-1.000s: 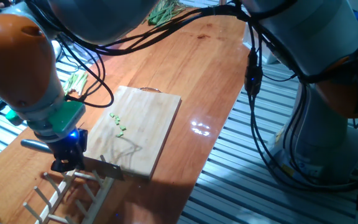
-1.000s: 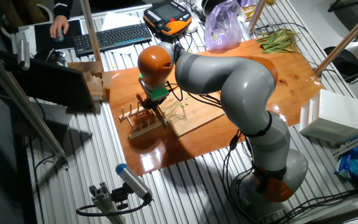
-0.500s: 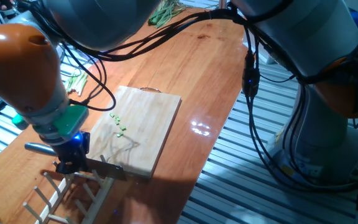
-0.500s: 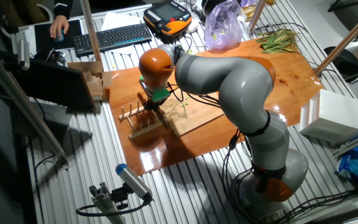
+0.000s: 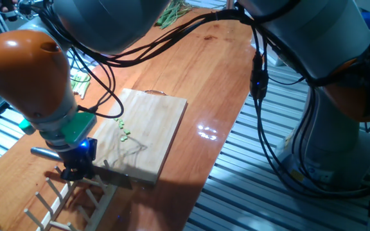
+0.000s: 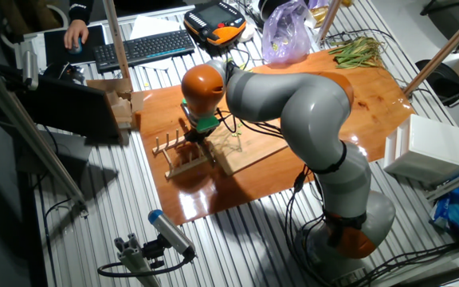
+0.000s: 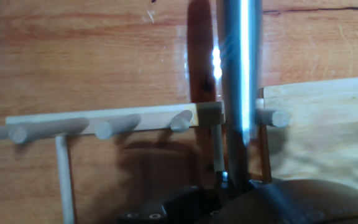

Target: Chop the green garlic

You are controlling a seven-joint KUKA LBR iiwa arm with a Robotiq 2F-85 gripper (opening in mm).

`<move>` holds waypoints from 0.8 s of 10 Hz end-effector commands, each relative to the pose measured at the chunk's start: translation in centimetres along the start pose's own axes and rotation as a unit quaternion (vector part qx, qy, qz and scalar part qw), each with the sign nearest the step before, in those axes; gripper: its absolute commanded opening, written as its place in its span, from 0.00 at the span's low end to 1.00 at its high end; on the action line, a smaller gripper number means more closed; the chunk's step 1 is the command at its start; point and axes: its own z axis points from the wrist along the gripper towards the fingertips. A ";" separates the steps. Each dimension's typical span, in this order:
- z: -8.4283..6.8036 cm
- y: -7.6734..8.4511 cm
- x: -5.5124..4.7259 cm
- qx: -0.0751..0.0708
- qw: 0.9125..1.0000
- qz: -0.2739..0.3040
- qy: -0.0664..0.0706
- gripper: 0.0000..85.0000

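While the jaws point(image 5: 76, 168) grasp a knife point(image 7: 236, 93), its blade runs out over a wooden peg rack point(image 7: 104, 127) on the table point(image 5: 217, 58). Just beside the rack lies a cutting board point(image 5: 149, 131). Tiny bits of green garlic point(image 5: 122, 127) sit on the board, near the blade but apart from it.

The green garlic point(image 5: 122, 128) is seen as several tiny bright green bits, scattered in a short loose line on the upper left part of the pale wooden cutting board point(image 5: 153, 138), lying flat
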 end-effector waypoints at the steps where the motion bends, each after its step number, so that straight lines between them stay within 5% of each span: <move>1: 0.0 0.1 0.1 0.000 1.000 0.003 0.000 0.40; 3: -1.3 0.2 0.0 -0.006 1.000 0.009 0.011 0.40; 6: -7.9 0.7 0.3 0.017 0.998 0.027 0.047 0.40; 8: -11.3 -0.3 0.8 0.006 0.998 0.031 0.057 0.40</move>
